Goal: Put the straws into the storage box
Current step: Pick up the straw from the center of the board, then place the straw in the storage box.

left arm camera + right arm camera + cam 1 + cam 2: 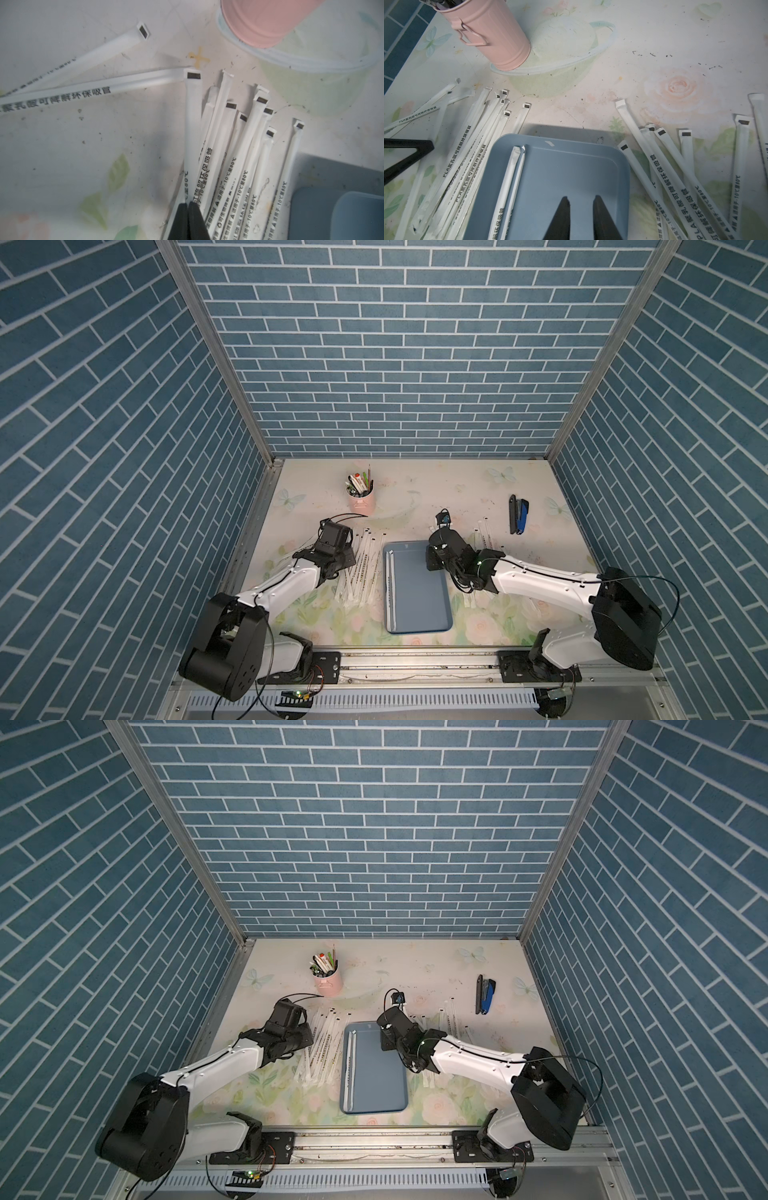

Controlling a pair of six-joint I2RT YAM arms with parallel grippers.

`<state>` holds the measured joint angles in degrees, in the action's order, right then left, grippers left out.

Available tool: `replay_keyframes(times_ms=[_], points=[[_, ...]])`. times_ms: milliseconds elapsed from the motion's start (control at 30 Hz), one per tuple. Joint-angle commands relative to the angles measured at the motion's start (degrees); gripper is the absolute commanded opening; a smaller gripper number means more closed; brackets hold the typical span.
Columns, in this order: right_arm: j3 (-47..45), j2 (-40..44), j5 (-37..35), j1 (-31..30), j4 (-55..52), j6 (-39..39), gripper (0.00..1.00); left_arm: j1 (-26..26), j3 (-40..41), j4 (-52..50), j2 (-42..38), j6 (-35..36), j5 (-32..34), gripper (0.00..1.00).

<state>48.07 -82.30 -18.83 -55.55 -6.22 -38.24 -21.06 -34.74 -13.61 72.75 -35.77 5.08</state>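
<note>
left gripper (188,204) is clenched on the top straw (192,128). can't tell how centred the pinch is, or whether a neighbour is caught too. the remaining straws (365,572) fan out between the bench's left edge and the storage box (419,601). a second lot (675,176) lies on the box's other side. the box sits mid-bench by the near edge, with two straws (506,187) already along its left wall. right gripper (580,199) has its fingers parted and empty, hanging over the box's far end.

step in hand, as i read it: lift and carry.
- go straight up first so touching neighbours don't drag along.
- expect the free ends to droop, so clear the rim before traversing.
- align with the box's long side, lower inside, then release.
- the right arm crowds the far end, so watch for contact.
- pink cup (362,499) stands near the far tips, so keep the swing small.
</note>
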Motion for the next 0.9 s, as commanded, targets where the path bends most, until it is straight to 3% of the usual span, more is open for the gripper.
replay_keyframes(times_ms=[0, 133, 233, 400, 567, 867], points=[[1.81, -0.40, -0.90, 0.35, 0.74, 0.88, 0.22, -2.24, -3.85, -6.57, -3.35, -1.03, 3.11, 0.03], [1.86, 0.16, -1.21, 1.24, 0.68, 1.32, 0.22, -9.58, -9.19, -12.62, -5.37, -4.11, 7.79, 0.02], [1.58, 1.23, -1.23, 2.62, 0.61, 1.45, 0.21, -18.41, -11.64, -12.80, -4.78, -9.36, 9.16, 0.01], [0.78, 3.20, -1.12, 5.24, 0.33, 2.11, 0.21, -33.75, -14.83, -7.80, 4.64, -17.58, 11.42, 0.01], [-0.12, 5.07, -1.12, 6.54, -0.34, 2.44, 0.21, -38.13, -14.70, -2.08, 13.21, -20.13, 10.66, 0.00], [-1.97, 6.78, -0.95, 7.30, -0.58, 2.20, 0.21, -38.22, -9.93, 2.85, 17.54, -20.73, 12.35, 0.00]])
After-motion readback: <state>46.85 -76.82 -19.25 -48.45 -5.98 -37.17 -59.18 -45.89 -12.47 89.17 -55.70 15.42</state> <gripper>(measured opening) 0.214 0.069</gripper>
